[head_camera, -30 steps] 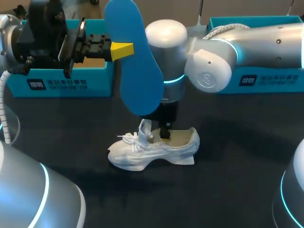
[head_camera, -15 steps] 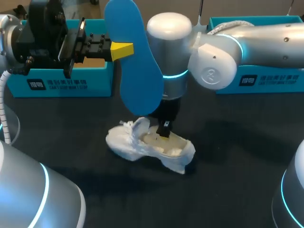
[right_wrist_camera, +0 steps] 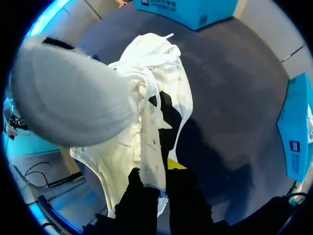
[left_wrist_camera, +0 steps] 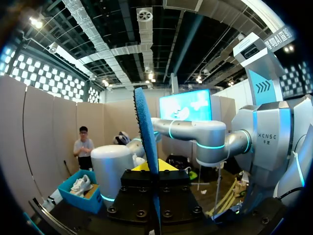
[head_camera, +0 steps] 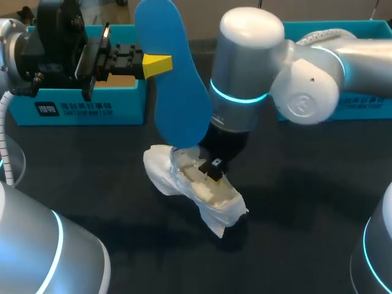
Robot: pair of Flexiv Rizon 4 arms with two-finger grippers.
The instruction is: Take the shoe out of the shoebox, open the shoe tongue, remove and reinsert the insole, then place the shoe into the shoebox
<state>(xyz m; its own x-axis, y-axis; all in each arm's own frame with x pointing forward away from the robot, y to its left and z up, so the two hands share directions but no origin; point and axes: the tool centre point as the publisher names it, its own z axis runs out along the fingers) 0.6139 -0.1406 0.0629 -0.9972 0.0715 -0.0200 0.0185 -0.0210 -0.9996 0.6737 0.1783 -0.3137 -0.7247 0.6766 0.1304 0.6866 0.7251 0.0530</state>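
Observation:
The white shoe (head_camera: 184, 184) is over the middle of the dark table, tilted, with its heel toward the front right and its opening facing up. My right gripper (head_camera: 213, 168) comes down from above and is shut on the shoe's side wall by the opening. In the right wrist view the shoe's wall (right_wrist_camera: 151, 161) is pinched in the right gripper (right_wrist_camera: 159, 183), with the laces (right_wrist_camera: 161, 63) ahead. My left gripper (head_camera: 156, 63) is held high at the left, shut on the blue insole (head_camera: 177, 92), which hangs upright above the shoe. In the left wrist view the insole (left_wrist_camera: 145, 132) stands edge-on in the left gripper (left_wrist_camera: 155, 171).
A blue shoebox (head_camera: 79, 107) stands at the back left behind my left gripper. A second blue shoebox (head_camera: 343, 101) stands at the back right, partly hidden by my right arm (head_camera: 306, 86). Bare table lies in front of the shoe.
My right gripper has shut on the shoe's side wall, and the arm has risen, lifting and turning the shoe so its heel points front right. The left arm and insole have not moved.

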